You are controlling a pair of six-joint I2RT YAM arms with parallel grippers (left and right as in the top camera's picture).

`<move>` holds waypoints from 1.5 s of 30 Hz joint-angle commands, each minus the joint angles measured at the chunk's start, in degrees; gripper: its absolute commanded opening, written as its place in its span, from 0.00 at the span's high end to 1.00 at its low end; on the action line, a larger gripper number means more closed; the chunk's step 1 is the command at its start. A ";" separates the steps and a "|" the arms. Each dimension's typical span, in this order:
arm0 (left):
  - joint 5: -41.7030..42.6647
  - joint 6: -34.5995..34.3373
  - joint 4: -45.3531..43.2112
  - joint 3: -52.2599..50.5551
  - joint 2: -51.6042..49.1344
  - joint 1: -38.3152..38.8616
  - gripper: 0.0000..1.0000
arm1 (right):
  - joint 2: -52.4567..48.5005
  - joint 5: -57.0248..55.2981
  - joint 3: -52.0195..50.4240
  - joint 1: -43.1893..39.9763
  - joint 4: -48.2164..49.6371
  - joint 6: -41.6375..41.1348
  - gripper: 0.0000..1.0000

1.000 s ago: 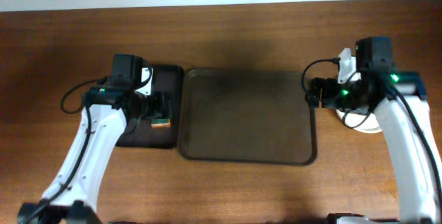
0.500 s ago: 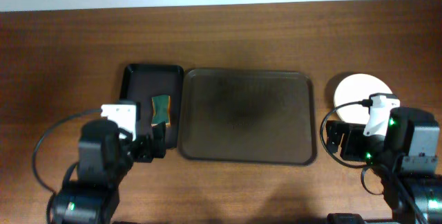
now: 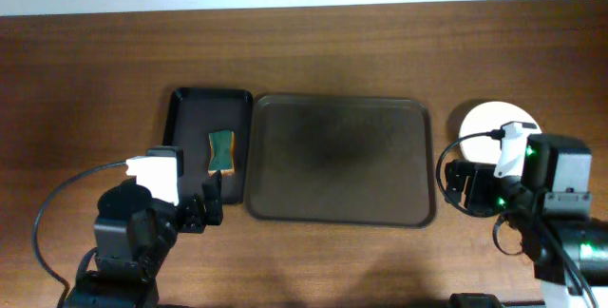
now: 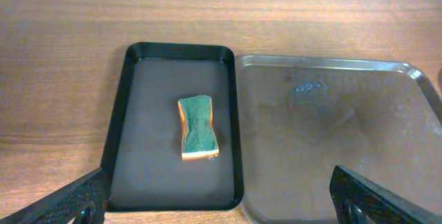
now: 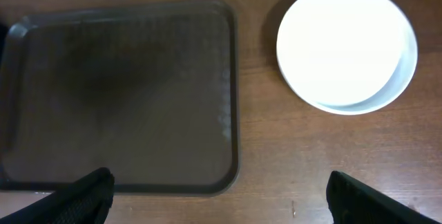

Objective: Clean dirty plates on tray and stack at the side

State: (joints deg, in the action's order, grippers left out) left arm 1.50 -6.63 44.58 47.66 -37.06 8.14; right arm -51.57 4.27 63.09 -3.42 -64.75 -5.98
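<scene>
The dark-brown tray (image 3: 342, 161) lies mid-table with no plates on it; it also shows in the left wrist view (image 4: 331, 141) and the right wrist view (image 5: 117, 92). Plain white plates (image 3: 489, 120) sit stacked on the table right of the tray, with no red smear showing in the right wrist view (image 5: 342, 44). My left gripper (image 3: 209, 203) is open and empty, near the front of the black tray (image 4: 221, 207). My right gripper (image 3: 451, 184) is open and empty, in front of the brown tray's right corner and the plates (image 5: 228, 203).
A smaller black tray (image 3: 190, 127) lies against the brown tray's left side. A green and orange sponge (image 3: 221, 150) lies in it, also seen in the left wrist view (image 4: 198, 127). Bare wooden table surrounds both trays.
Both arms have drawn back toward the table's front edge. The left gripper has left the sponge in the black tray. The right gripper has come off the plates, which now show.
</scene>
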 commanded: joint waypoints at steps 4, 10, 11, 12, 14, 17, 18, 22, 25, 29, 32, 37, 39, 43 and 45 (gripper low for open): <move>-0.44 0.92 0.07 -0.59 0.07 0.07 0.01 | -3.87 -0.92 -0.96 0.50 -0.02 0.22 0.01; -0.44 0.92 0.04 -0.59 0.07 0.07 0.00 | 1.62 -1.81 -1.44 0.50 1.22 0.22 0.01; -0.44 0.92 0.07 -0.59 0.07 0.07 0.01 | 3.85 -1.79 -2.36 0.50 2.86 0.22 0.01; -0.44 0.92 0.07 -0.59 0.07 0.07 0.00 | 5.92 -1.79 -3.56 0.50 4.85 0.22 0.01; -0.44 0.92 0.07 -0.59 0.07 0.07 0.00 | 11.69 -1.66 -7.87 0.52 10.49 0.20 0.01; -0.44 0.92 0.07 -0.59 0.07 0.07 0.01 | 20.09 0.26 -15.89 0.74 18.69 0.20 0.01; -0.44 0.92 0.07 -0.59 0.07 0.07 0.00 | 25.22 1.25 -21.75 1.81 24.50 0.20 0.01; -0.44 0.92 0.07 -0.59 0.07 0.07 0.01 | 36.02 1.46 -33.99 5.95 36.83 0.20 0.01; -0.44 0.92 0.07 -0.59 0.07 0.07 0.00 | 43.25 1.46 -41.66 7.80 45.05 0.20 0.01; -0.44 0.92 0.07 -0.59 0.07 0.07 0.01 | 50.95 0.59 -49.75 7.65 54.10 0.20 0.01; -0.44 0.92 0.07 -0.59 0.07 0.07 0.00 | 51.39 -0.52 -52.85 6.91 58.77 0.22 0.01; -0.44 0.92 0.07 -0.59 0.07 0.07 0.00 | 51.39 -1.57 -57.48 5.01 64.26 1.95 0.01; -0.44 0.92 0.07 -0.59 0.07 0.07 0.01 | 51.39 -1.55 -60.04 4.15 65.72 2.38 0.01; -0.44 0.92 0.07 -0.59 0.07 0.07 0.00 | 51.39 -1.29 -62.77 3.13 64.22 3.37 0.01; -0.44 0.92 0.07 -0.59 0.07 0.07 0.00 | 51.39 -0.87 -62.77 3.02 60.98 5.84 0.01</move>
State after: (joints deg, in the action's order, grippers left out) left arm 1.48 -6.63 44.77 47.44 -37.06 8.14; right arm -0.80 3.86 0.69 0.12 -1.87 -3.11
